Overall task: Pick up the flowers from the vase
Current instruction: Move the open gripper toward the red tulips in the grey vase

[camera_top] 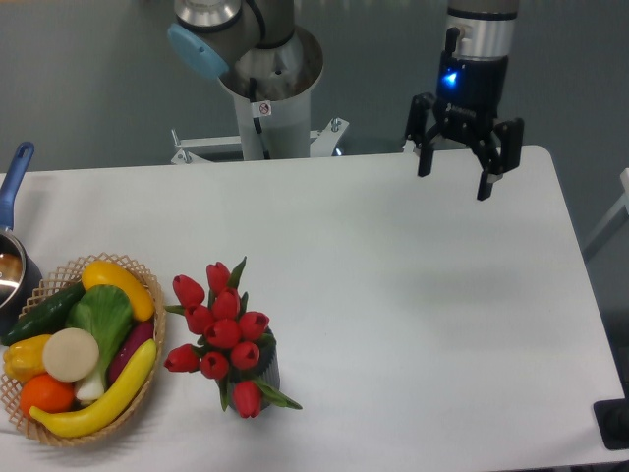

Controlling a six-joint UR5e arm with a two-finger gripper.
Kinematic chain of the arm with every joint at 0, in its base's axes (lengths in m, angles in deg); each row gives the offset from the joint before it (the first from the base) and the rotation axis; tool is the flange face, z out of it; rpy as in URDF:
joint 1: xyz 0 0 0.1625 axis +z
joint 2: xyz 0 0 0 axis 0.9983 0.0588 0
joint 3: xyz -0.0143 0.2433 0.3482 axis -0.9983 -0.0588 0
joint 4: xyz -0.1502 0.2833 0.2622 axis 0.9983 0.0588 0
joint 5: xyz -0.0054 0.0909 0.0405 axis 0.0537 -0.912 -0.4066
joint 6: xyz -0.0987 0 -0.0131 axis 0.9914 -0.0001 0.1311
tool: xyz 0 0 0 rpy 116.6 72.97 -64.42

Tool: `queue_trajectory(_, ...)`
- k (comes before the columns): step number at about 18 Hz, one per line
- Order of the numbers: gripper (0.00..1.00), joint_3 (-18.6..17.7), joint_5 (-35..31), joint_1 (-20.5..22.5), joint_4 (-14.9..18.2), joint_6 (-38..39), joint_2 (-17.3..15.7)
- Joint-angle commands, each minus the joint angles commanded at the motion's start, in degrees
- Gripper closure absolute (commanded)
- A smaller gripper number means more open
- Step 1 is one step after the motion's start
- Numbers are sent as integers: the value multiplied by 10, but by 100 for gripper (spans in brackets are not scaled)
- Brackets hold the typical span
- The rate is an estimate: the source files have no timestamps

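The flowers (pixel 224 334) stand low and left of centre in the frame, a tight bunch of red buds with green leaves, their stems down in the vase (pixel 263 372). Little of the vase shows: only a dark ribbed strip at the lower right of the bunch, the rest hidden under the blooms. Just to the left sits the basket (pixel 79 267) of fake vegetables, its rim near the outermost buds but apart from them. At the far left edge a pot (pixel 14 258) with a blue handle is partly cut off.

The gripper (pixel 455 172) hangs in the upper right of the frame, over the far edge of the table (pixel 413 295), well apart from the flowers. Its fingers are spread wide and nothing is between them.

The step in hand looks like the approach: nothing of the pick has been done, and the arm has the whole table to cross toward the lower left. To do it well, I would bring the gripper over the bunch first and only then descend, keeping clear of the basket. The buds spread wider than the stems, so closing low, on the stems just above the vase rim, should hold better than pinching soft heads. Then lift straight up, so the stems slide out without tipping the vase.
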Motion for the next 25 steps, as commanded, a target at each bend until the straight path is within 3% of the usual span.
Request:
queue_trajectory(2, 0, -1, 2, -18, -4, 15, 9)
queue_trajectory(6, 0, -11, 89, -45, -13, 38, 36)
queue_trajectory(11, 0, -17, 138, -72, -12, 40, 58)
queue_trajectory(16, 0, -29, 148, -98, -13, 69, 66)
queue_trajectory(21, 0, -21, 225, -115, -17, 87, 104)
queue_trajectory(25, 0, -11, 231, -135, -26, 90, 126)
